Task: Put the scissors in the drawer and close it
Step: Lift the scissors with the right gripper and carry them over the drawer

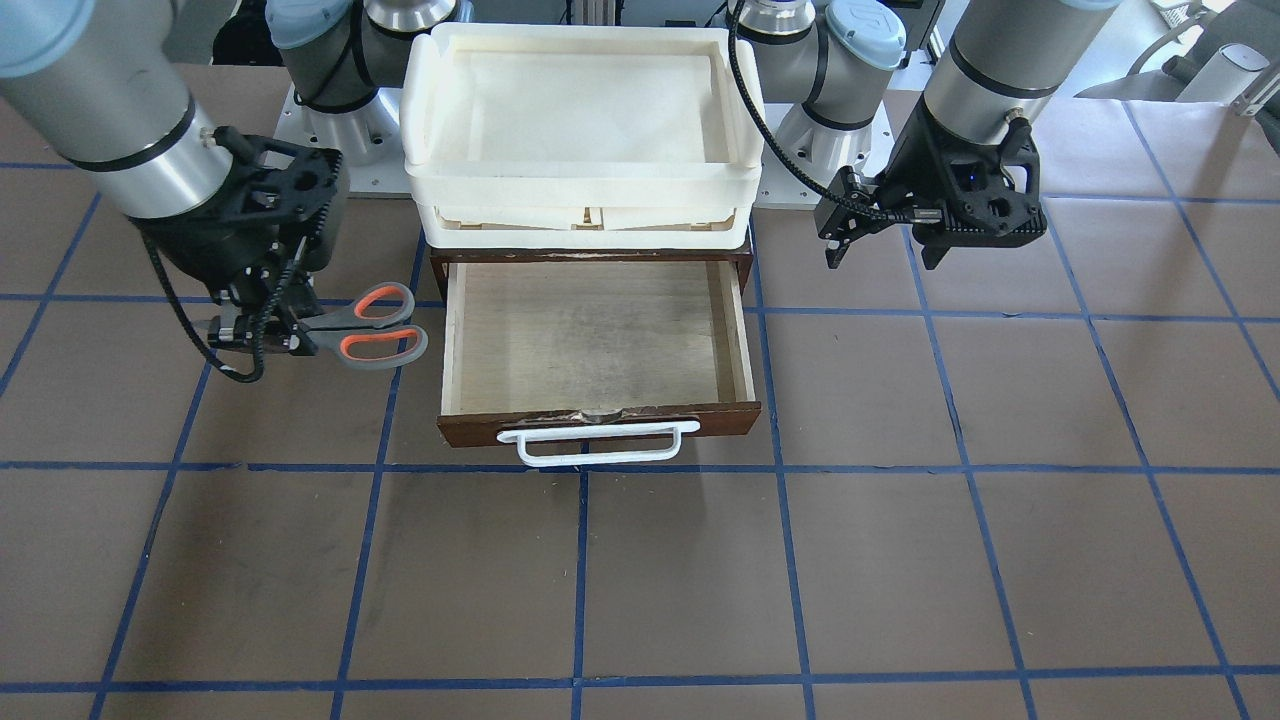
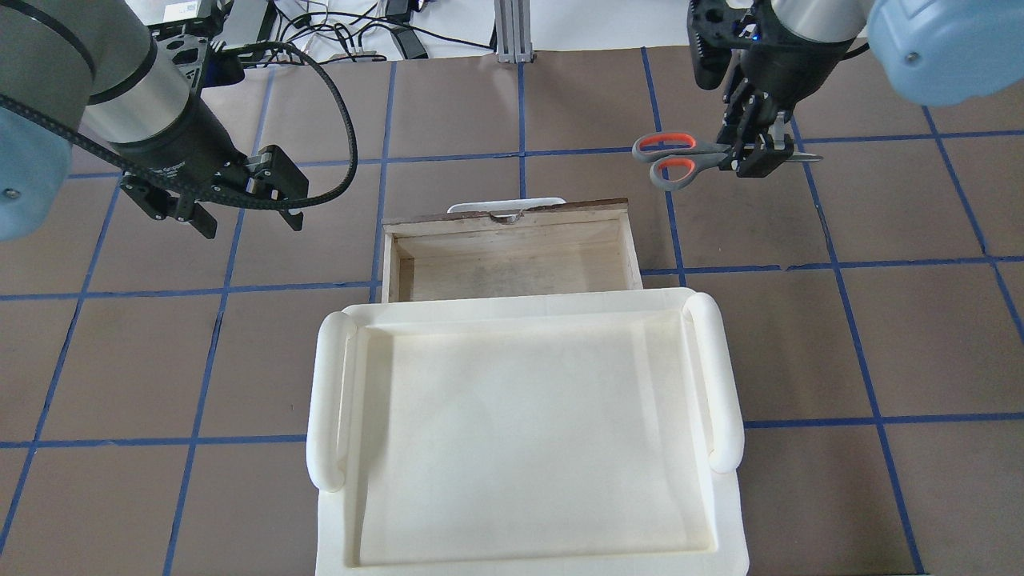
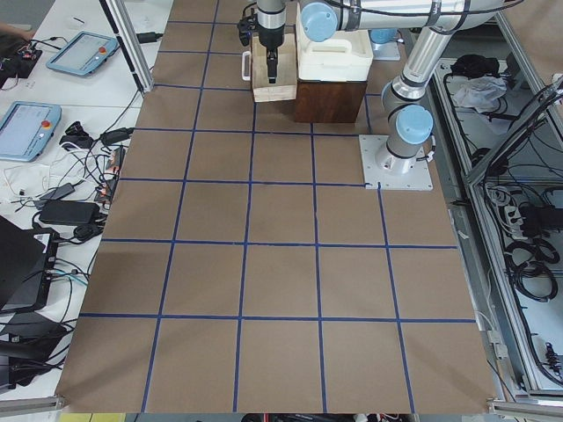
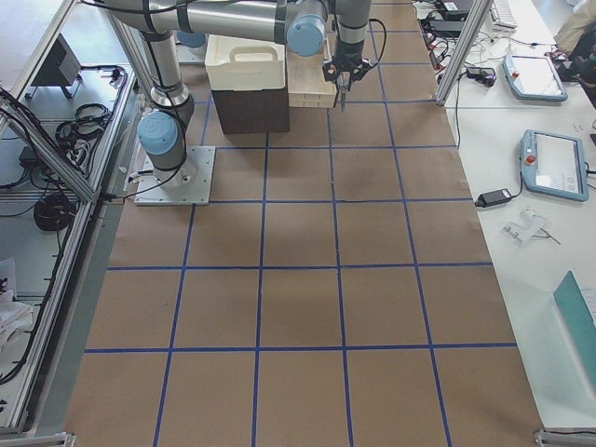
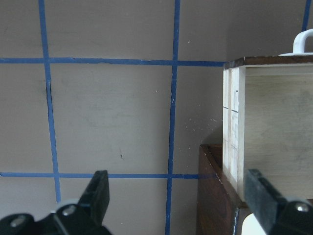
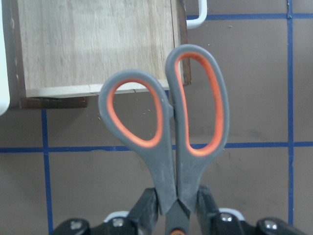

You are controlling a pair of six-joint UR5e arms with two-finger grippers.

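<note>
The scissors, grey handles with orange-red inner loops, hang in my right gripper, which is shut on the blades near the pivot. The handles point toward the drawer. The overhead view shows the scissors and right gripper beside the drawer's front corner, above the table. The right wrist view shows the handles over the drawer's corner. The drawer is pulled open and empty, with its white handle in front. My left gripper is open and empty on the drawer's other side.
A white plastic tray sits on top of the dark brown cabinet that holds the drawer. The brown table has a blue tape grid. The arm bases stand behind the cabinet.
</note>
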